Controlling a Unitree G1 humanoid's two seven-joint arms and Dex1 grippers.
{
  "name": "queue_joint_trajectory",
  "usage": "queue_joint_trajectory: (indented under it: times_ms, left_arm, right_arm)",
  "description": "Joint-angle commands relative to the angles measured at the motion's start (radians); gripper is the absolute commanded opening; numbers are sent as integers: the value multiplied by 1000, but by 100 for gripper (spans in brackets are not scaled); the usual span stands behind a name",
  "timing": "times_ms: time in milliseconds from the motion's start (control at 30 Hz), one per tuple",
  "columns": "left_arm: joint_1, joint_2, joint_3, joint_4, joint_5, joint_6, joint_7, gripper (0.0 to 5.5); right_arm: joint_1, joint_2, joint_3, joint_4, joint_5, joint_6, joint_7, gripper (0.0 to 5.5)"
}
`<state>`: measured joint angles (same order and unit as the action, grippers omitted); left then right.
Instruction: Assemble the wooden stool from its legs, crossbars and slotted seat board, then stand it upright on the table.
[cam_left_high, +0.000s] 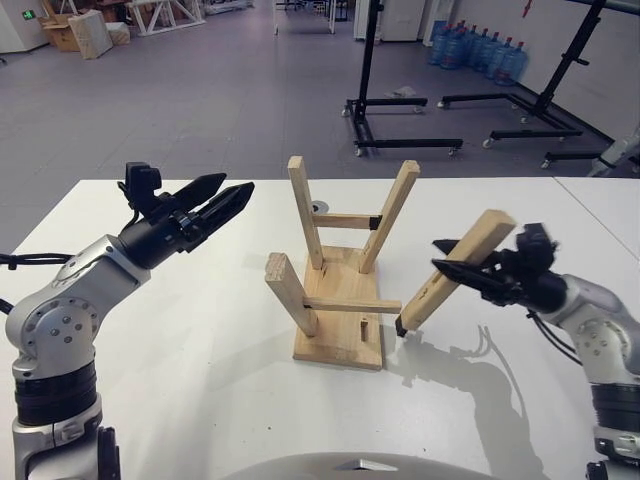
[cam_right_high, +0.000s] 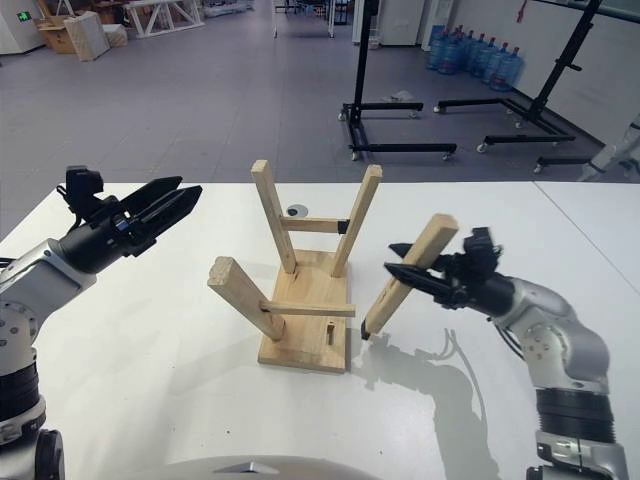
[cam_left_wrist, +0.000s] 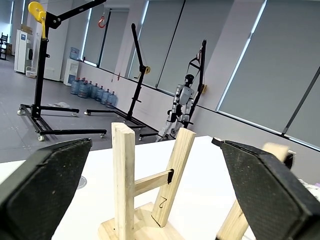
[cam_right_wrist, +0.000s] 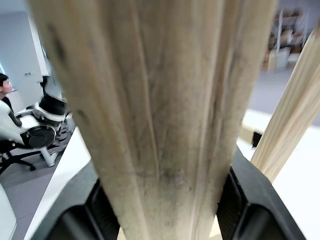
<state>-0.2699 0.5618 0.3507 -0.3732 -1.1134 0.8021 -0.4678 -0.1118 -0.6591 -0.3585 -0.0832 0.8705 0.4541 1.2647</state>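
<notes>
Pretty sure this is a robotics lab set up in a big industrial hall. Wide grey floor (cam_left_high: 200, 90), black wheeled gantry frames (cam_left_high: 400, 110), a hoist (cam_left_wrist: 44, 60) with a hook, and a humanoid robot (cam_left_wrist: 181, 102) hanging from a stand. Water jugs (cam_left_high: 480, 45) sit by the wall, crates (cam_left_high: 88, 32) at the back, and there's a white table (cam_left_high: 200, 340) up front.

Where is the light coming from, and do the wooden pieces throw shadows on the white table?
Left eye view: the leg in the right gripper throws a soft shadow on the table toward the robot's right and near side, so light likely comes from above, far left. Left wrist view: even light on the upright legs, no glare. Right wrist view: the leg's near face looks dim.
</notes>
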Motion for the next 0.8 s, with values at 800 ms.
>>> queue_joint_trajectory:
  times_ms: [800]
  left_arm:
    - [-63, 64, -19, 71, 44, 23, -71, 471]
  right_arm:
    - [273, 272, 146, -171, -73, -284, -44, 211]
